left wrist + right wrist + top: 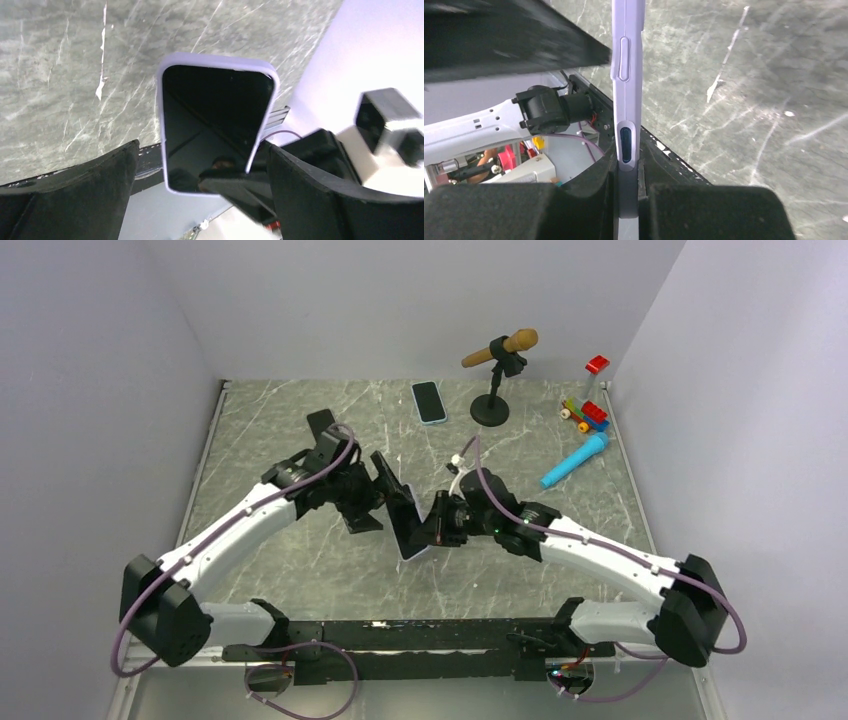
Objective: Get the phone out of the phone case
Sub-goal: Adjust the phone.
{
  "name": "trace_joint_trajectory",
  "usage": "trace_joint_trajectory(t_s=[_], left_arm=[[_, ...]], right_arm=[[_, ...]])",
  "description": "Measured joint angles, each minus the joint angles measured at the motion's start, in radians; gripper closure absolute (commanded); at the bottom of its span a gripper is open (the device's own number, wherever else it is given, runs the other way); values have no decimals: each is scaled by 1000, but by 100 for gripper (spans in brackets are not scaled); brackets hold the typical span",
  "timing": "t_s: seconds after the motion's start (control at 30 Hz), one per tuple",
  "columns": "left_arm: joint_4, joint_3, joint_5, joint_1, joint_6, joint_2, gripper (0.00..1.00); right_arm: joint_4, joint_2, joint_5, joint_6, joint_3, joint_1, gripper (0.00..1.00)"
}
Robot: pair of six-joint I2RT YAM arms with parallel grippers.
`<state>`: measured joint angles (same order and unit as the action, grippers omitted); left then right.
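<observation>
The phone [215,115], dark screen up, sits in a lavender case [215,59] and is held in the air over the middle of the table [300,430]. In the top view it shows as a tilted dark screen [403,520] between the two grippers. My right gripper [626,185] is shut on the case's lower edge [627,75], also seen in the top view [434,523]. My left gripper [202,145] is open, its fingers [100,190] straddling the phone's width with small gaps; in the top view it is just left of the phone [372,502].
A second phone in a light blue case [429,401] lies at the back. A microphone on a round stand [497,380] is back right. A blue cylinder [574,461], toy bricks [590,412] and a red brick [597,364] lie by the right wall.
</observation>
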<state>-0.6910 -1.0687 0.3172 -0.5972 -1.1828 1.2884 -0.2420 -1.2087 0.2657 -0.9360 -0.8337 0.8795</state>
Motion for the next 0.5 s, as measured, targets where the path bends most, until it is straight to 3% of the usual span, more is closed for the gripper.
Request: trace_joint_trajectory(t_s=[0.27,0.4,0.5], left_arm=[[95,54,18,97,128,-219,3],[225,136,127,136,155,-259,11],[342,218,215,154,144,-252,12]], right_arm=[[-34,163,47,-28,147,-158,100],[-48,250,119,-37,161,-289,100],[53,285,182,-64,185,-330,100]])
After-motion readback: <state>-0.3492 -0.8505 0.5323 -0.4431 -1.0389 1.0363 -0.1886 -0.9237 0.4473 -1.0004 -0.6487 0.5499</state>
